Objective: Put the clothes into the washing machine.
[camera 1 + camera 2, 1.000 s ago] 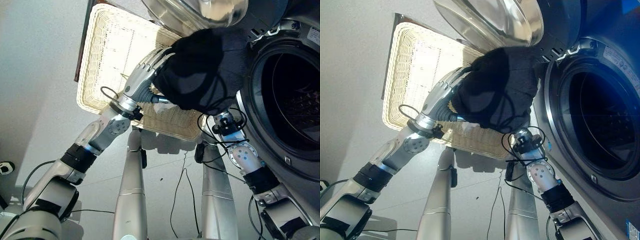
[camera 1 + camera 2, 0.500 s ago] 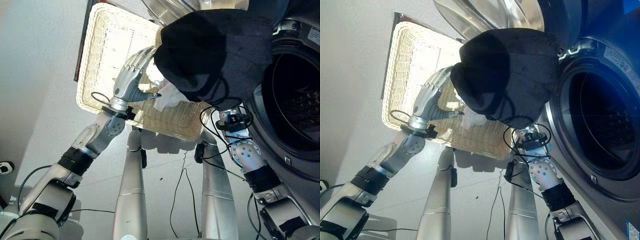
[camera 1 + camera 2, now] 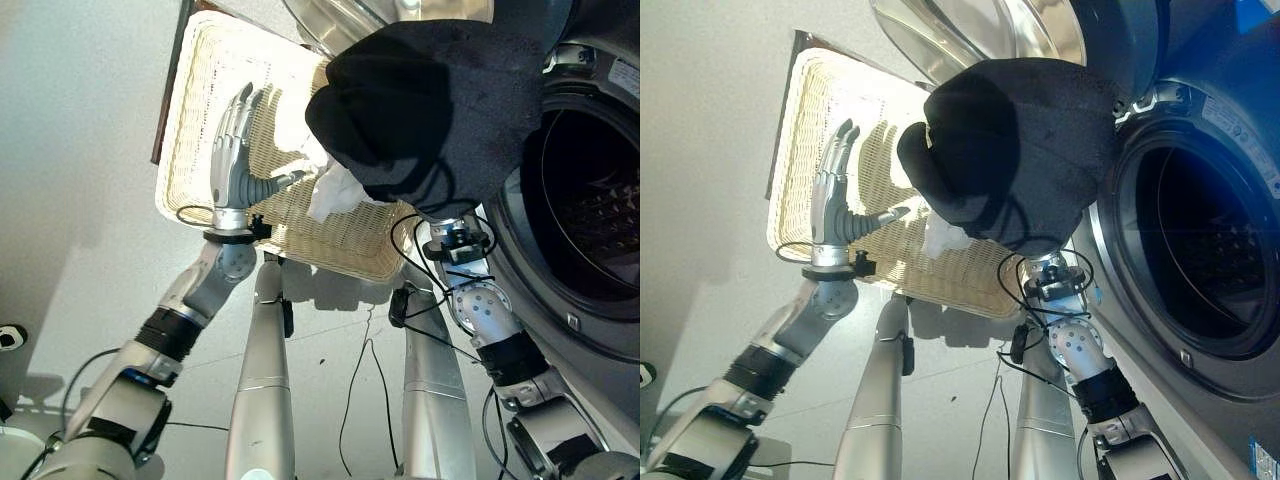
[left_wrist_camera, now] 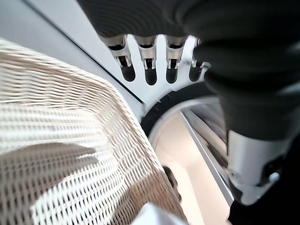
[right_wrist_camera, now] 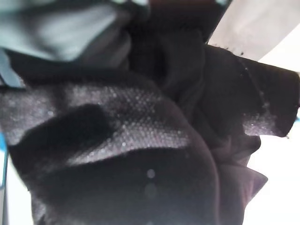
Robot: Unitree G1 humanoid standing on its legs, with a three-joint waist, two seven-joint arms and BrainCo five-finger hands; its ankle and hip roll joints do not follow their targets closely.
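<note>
A bulky black garment (image 3: 440, 100) hangs in the air between the wicker basket (image 3: 205, 100) and the washing machine's round opening (image 3: 590, 200). My right arm (image 3: 480, 310) reaches up under it, and the hand is buried in the dark cloth (image 5: 140, 140). My left hand (image 3: 232, 150) stands open above the basket, its straight fingers (image 4: 150, 65) apart from the garment. A white cloth (image 3: 335, 190) lies in the basket just below the black one.
The machine's door (image 3: 400, 15) is swung open, its shiny bowl above the basket's far edge. The basket sits on a pale floor (image 3: 80, 200) left of the machine. A dark board (image 3: 170, 90) runs along the basket's left side.
My left hand has let go of the black garment, drawn left over the basket and straightened. The right arm still holds the garment about where it was. The white cloth now shows.
</note>
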